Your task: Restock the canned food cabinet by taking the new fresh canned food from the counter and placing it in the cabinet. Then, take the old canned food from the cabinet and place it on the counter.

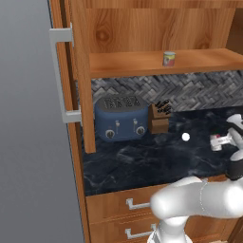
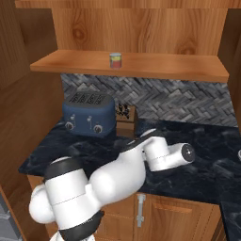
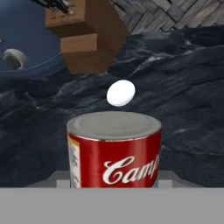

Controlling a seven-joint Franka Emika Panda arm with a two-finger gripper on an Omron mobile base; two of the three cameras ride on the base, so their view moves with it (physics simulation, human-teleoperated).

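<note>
- The old canned food (image 3: 113, 151), a red-and-white can with a silvery top, is held in the tool (image 1: 223, 141); the jaws are closed narrowly on its sides.
- In the hand view the can stands upright close to the camera, white script lettering on its red label, with the dark marbled worktop (image 3: 183, 87) beyond it.
- In the left base view the can (image 1: 216, 141) shows at the arm's end above the worktop (image 1: 142, 161), well to the right of the blue toaster (image 1: 121, 117).
- The new fresh canned food (image 1: 169, 59), with its yellow-green label, stands upright on the plank shelf (image 1: 133, 62) of the cabinet (image 1: 142, 28), above and to the right of the toaster.
- In the right base view that can (image 2: 115, 60) sits near the middle of the shelf (image 2: 164, 66), above the toaster (image 2: 89, 114).
- A small white egg-like object (image 3: 120, 93) lies on the worktop just beyond the held can, to the right of the toaster.
- A wooden knife block (image 1: 160, 117) stands just beside the toaster's right side, against the grey herringbone backsplash (image 1: 199, 90).
- The cabinet door (image 1: 76, 71) stands open to the left of the toaster, its grey bar handle (image 1: 60, 76) facing outward.
- Wooden drawers (image 1: 123, 209) with grey pulls sit below the worktop's front edge.
</note>
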